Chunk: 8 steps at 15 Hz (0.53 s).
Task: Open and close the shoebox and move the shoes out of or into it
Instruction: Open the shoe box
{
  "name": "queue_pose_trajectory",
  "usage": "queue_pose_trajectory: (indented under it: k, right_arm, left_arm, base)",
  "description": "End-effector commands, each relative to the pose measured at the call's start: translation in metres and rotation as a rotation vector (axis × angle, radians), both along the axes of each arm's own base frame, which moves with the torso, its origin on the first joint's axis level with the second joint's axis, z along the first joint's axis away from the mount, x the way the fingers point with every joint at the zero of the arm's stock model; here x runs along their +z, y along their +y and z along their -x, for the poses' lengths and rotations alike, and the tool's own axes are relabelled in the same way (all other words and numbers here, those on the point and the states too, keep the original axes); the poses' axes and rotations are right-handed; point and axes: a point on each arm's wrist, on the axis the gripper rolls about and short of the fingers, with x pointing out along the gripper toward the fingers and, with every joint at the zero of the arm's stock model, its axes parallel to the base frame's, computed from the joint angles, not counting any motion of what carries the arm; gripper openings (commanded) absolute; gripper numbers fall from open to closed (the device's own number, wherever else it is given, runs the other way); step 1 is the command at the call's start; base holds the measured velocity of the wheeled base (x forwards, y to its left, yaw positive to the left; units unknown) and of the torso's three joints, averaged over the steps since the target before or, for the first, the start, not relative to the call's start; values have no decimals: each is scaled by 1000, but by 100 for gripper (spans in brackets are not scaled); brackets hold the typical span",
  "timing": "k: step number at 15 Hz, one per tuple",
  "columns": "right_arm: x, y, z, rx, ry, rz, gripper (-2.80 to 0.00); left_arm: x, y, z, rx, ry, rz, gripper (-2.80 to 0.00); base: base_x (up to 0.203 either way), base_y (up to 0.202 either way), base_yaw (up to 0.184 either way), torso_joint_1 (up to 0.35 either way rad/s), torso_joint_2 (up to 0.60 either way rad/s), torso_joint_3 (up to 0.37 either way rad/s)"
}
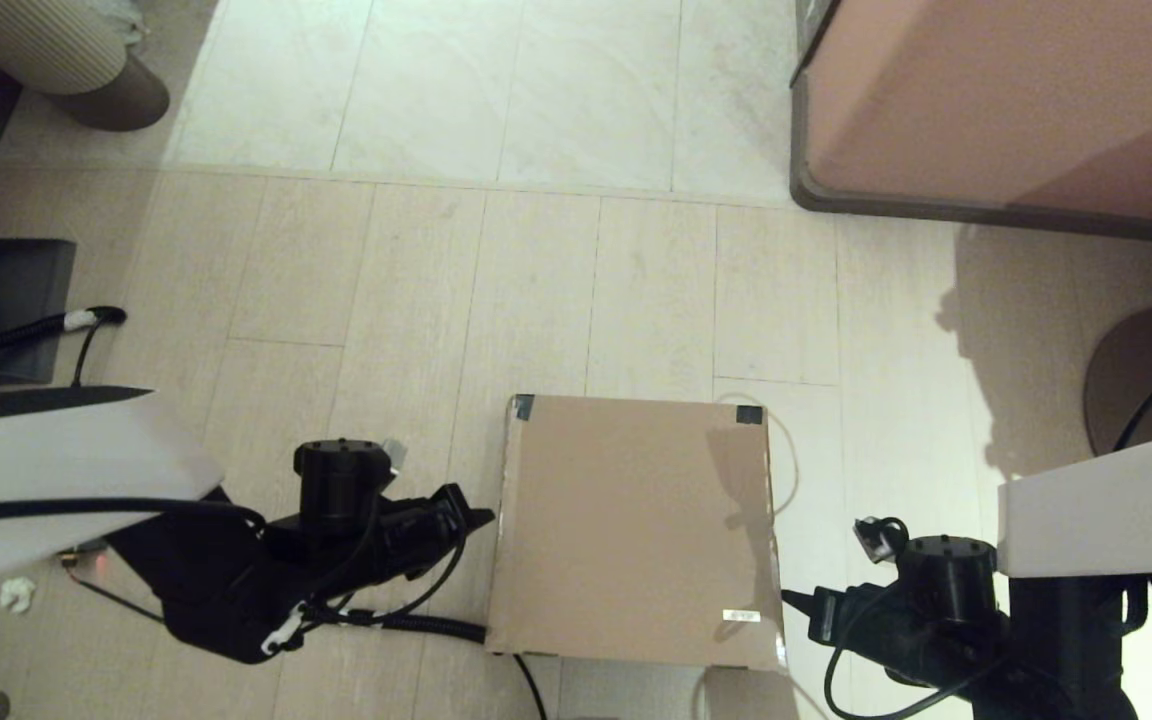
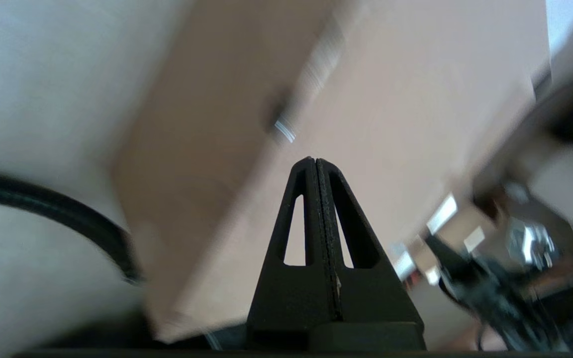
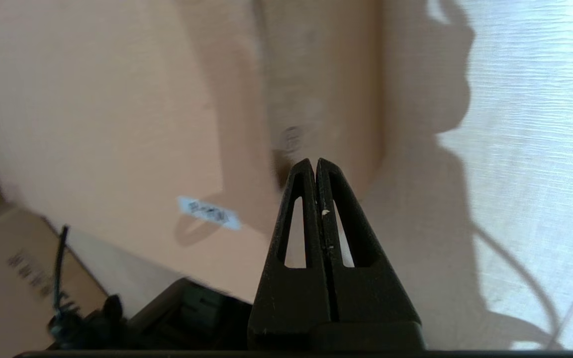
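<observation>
The brown cardboard shoebox sits on the floor in front of me with its flap lid down flat, black tape on its two far corners and a small white sticker near the front right corner. My left gripper is shut and empty, its tip just off the box's left side. My right gripper is shut and empty too, its tip close to the box's front right corner, beside the sticker. No shoes are in view.
A large pinkish-brown cabinet stands at the far right. A ribbed beige cylinder is at the far left, a dark box at the left edge. A black cable runs by the shoebox's front left corner.
</observation>
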Motion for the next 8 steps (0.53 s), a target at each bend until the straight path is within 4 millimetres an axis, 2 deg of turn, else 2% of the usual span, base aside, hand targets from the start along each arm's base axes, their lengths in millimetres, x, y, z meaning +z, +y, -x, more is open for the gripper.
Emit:
queue_pose_trajectory:
  k: [1, 4, 8]
  right_arm:
    - [-3, -3, -2, -20, 1, 3, -280]
    - [-12, -4, -5, -21, -7, 57, -280]
    - [-12, -4, -8, -28, -20, 67, -280]
  left_arm:
    - [7, 12, -5, 43, -28, 3, -280]
    - [-10, 17, -19, 67, -35, -60, -280]
    - [-44, -6, -40, 77, -123, -308, -280]
  base:
    - [0, 0, 0, 0, 0, 0]
    - [0, 0, 0, 0, 0, 0]
    - [0, 0, 0, 0, 0, 0]
